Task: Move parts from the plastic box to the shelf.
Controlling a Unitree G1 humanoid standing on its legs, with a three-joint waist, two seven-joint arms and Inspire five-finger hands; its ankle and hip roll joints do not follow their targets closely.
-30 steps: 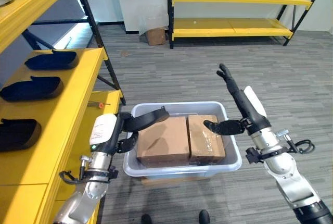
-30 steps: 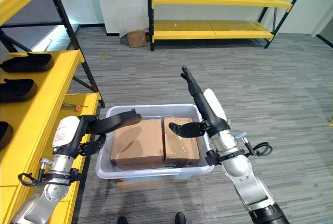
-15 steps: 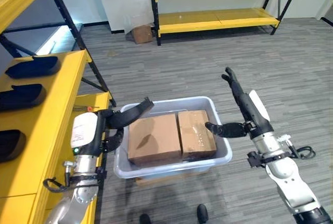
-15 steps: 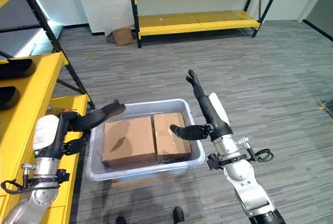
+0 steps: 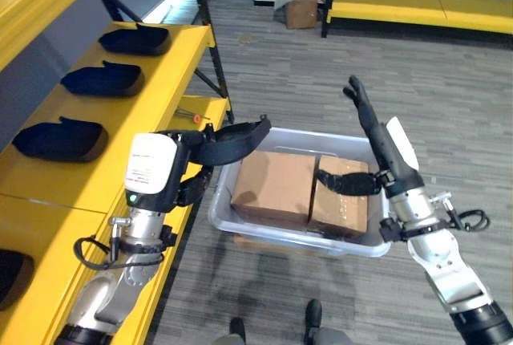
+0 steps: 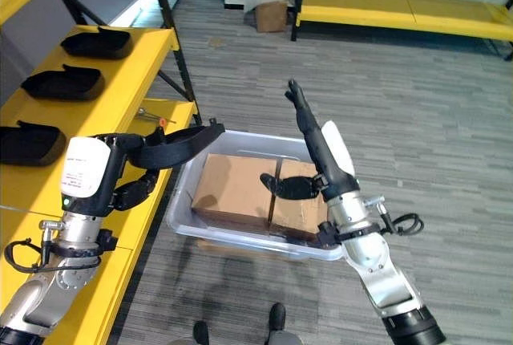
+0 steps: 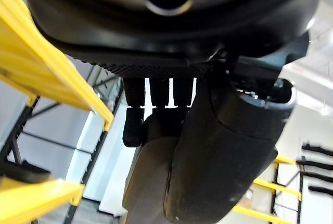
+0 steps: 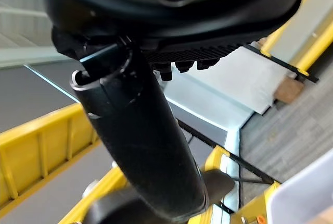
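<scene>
A pale plastic box (image 5: 290,236) stands on the floor and holds two brown cartons side by side, a left carton (image 5: 272,186) and a right carton (image 5: 343,207). My left hand (image 5: 230,139) is nearly shut, its curved fingers reaching over the box's left rim above the left carton. My right hand (image 5: 374,135) is open; its fingers point up and away, and its thumb (image 5: 343,182) hovers over the right carton. My left hand holds a black moulded part; my right hand is empty. The yellow shelf (image 5: 164,92) on my left carries black moulded parts (image 5: 103,79) in a row.
A small orange-tipped tool (image 5: 195,118) lies on the shelf's lower level beside the box. A second yellow rack (image 5: 417,10) stands against the far wall, with a small cardboard box (image 5: 302,13) on the floor beside it. Grey plank floor spreads to the right of the box.
The camera has swung towards the left shelf, so the whole picture has shifted. My left hand has risen; my right hand keeps much the same pose.
</scene>
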